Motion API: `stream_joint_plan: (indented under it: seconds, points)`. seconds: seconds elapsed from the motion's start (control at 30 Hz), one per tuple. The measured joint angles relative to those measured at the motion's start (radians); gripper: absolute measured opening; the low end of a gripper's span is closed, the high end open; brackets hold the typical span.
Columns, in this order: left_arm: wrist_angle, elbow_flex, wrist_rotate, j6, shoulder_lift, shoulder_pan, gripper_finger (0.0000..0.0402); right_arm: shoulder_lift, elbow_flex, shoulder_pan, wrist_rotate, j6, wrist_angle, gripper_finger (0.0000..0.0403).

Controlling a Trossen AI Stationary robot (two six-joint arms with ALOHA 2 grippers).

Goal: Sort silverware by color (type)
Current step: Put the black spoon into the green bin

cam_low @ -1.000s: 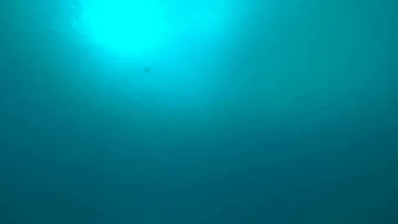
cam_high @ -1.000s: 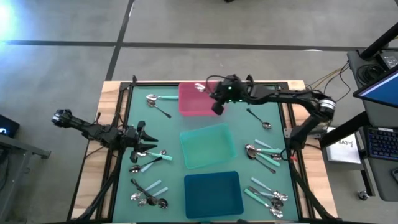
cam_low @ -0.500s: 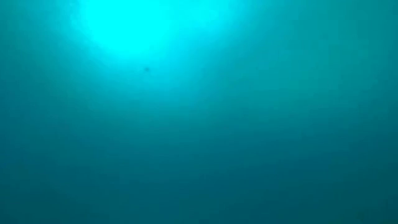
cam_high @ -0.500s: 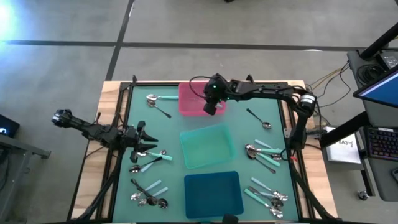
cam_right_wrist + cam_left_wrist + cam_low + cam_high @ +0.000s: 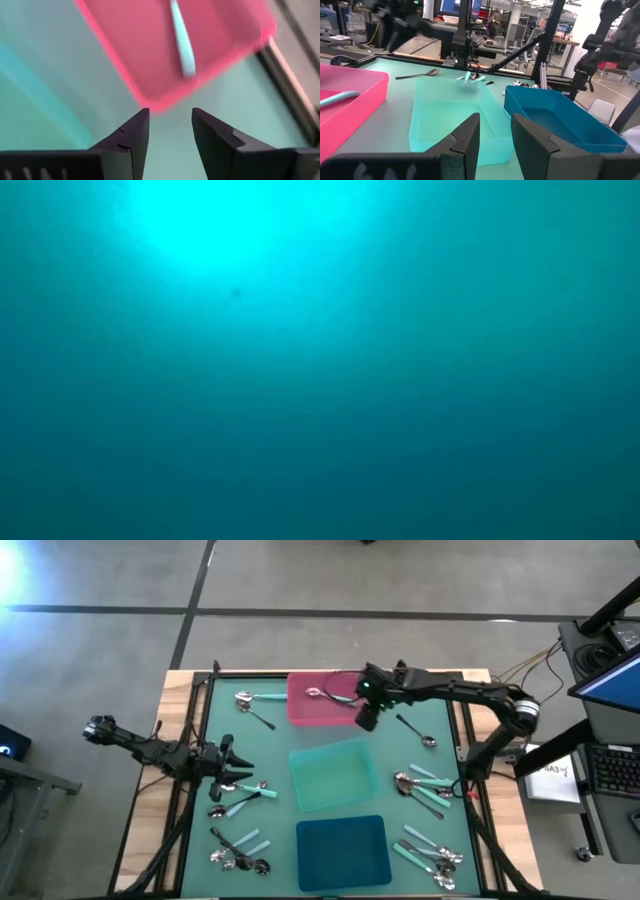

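Observation:
A spoon with a pale blue handle (image 5: 327, 694) lies flat inside the pink tray (image 5: 305, 712), also in the right wrist view as the spoon (image 5: 182, 42) in the pink tray (image 5: 150, 55). My right gripper (image 5: 367, 720) hovers open at the tray's right near corner, nothing between its fingers (image 5: 170, 125). My left gripper (image 5: 238, 766) waits open at the table's left, beside a few spoons (image 5: 243, 796); its fingers (image 5: 495, 132) hold nothing. The low view shows only a teal haze.
A mint tray (image 5: 333, 776) sits mid-table and a dark teal tray (image 5: 343, 850) near the front edge. Loose spoons lie far left (image 5: 252, 702), near left (image 5: 240, 852), right of the pink tray (image 5: 416, 730), and in two heaps at right (image 5: 425, 786) (image 5: 432, 852).
My right gripper went left over the pink tray, then drew back toward the table's right edge and a little nearer. The pale-handled spoon now lies free on the tray's floor.

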Motion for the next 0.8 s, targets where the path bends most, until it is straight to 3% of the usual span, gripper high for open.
stream_joint_plan:
  seconds: [0.43, 0.8]
  points:
    - [0.000, 0.000, 0.000, 0.000, 0.000, 0.000, 0.0096, -0.332, -0.442, 0.037, 0.000, 0.331, -0.042, 0.0141]
    - [0.000, 0.000, 0.000, 0.000, 0.001, 0.000, 0.0096, -0.285, -0.546, -0.019, 0.114, 0.406, -0.035, 0.0146]
